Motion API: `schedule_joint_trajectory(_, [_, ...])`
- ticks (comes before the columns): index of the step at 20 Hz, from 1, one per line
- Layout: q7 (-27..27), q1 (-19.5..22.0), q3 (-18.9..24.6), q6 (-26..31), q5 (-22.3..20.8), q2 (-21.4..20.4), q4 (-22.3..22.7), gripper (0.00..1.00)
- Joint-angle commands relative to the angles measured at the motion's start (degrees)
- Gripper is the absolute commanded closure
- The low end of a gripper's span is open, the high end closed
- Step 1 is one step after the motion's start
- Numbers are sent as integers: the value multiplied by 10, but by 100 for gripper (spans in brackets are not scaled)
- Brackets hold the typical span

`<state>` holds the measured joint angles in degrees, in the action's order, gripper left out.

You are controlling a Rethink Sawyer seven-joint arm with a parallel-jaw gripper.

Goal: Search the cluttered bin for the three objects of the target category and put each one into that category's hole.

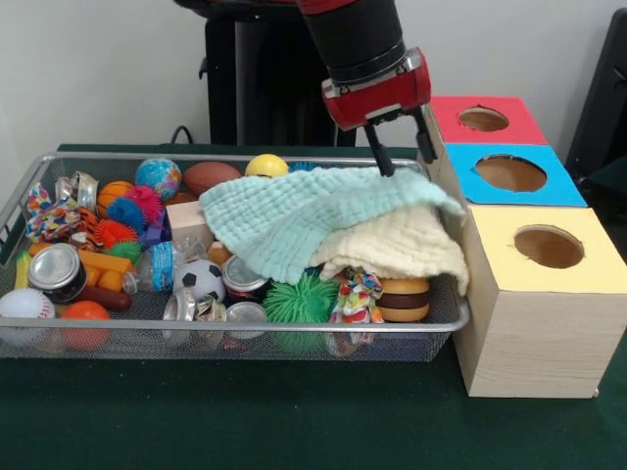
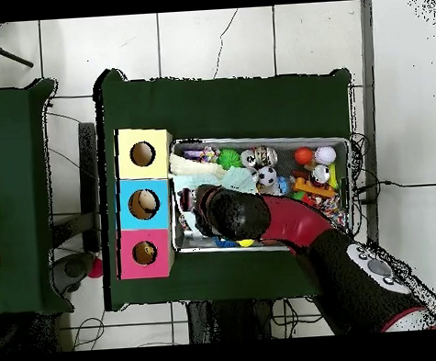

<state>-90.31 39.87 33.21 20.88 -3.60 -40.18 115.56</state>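
The silver wire-mesh bin [image 1: 235,329] is full of balls, cans and toys. A mint cloth [image 1: 294,215] and a pale yellow cloth [image 1: 402,245] cover its right half. I cannot pick out any soft animal toy; they may lie under the cloths. My gripper [image 1: 404,157] hangs open and empty over the bin's far right corner, one fingertip [image 1: 385,168] at the mint cloth's back edge. The red-topped box with its round hole [image 1: 483,118] stands just right of the gripper. In the overhead view my arm [image 2: 261,217] covers the bin's [image 2: 350,166] left part, beside the red box [image 2: 145,253].
The blue-topped box [image 1: 510,173] and the yellow-topped box [image 1: 549,247] stand in a row with the red one, against the bin's right end. A soccer ball [image 1: 201,277], a green spiky ball [image 1: 299,299], a toy burger [image 1: 404,299] and cans [image 1: 56,271] lie near the bin's front.
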Motion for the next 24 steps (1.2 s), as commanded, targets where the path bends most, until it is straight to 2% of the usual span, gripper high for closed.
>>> schedule_joint_trajectory(1, [-15,-37,-67,-8,-85,-8,-57,0])
schedule_joint_trajectory(4, [24,-41,-64,22,-124,-14,-83,0])
schedule_joint_trajectory(7, [10,-42,-68,17,-140,-18,-88,0])
schedule_joint_trajectory(8, [13,-51,-80,25,-158,-25,-100,0])
schedule_joint_trajectory(13, [52,-62,-84,73,-219,-50,-135,0])
schedule_joint_trajectory(21, [54,-25,-46,135,-196,-87,-135,0])
schedule_joint_trajectory(24, [66,-21,-37,187,-181,-111,-146,0])
